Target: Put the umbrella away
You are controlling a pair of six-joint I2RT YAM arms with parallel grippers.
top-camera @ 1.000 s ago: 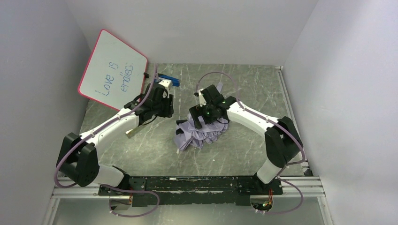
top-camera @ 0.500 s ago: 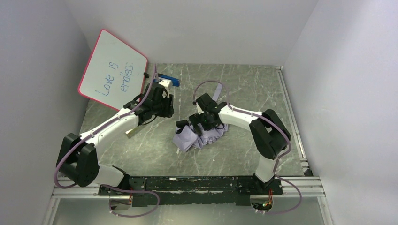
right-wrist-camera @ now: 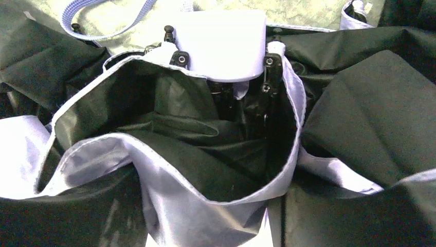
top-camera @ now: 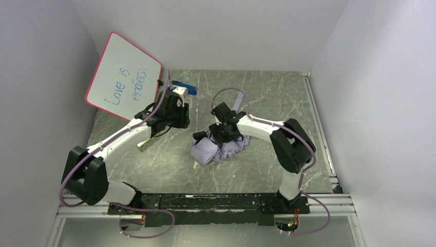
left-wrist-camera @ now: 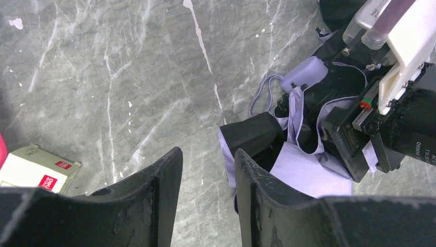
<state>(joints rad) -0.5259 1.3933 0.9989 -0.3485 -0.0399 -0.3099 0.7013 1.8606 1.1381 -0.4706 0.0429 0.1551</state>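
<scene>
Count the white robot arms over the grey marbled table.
2: the left arm near the pink-framed whiteboard, the right arm at the crumpled lilac-and-black folding umbrella. None seems hidden.

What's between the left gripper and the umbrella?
Only bare table, seen in the top view; the left gripper hangs apart from the umbrella.

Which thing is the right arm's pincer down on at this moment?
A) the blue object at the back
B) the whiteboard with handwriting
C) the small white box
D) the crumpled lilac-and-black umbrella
D: seen from above, the right pincer sits on the umbrella in the middle of the table, and that arm's own wrist camera shows only the umbrella up close.
</scene>
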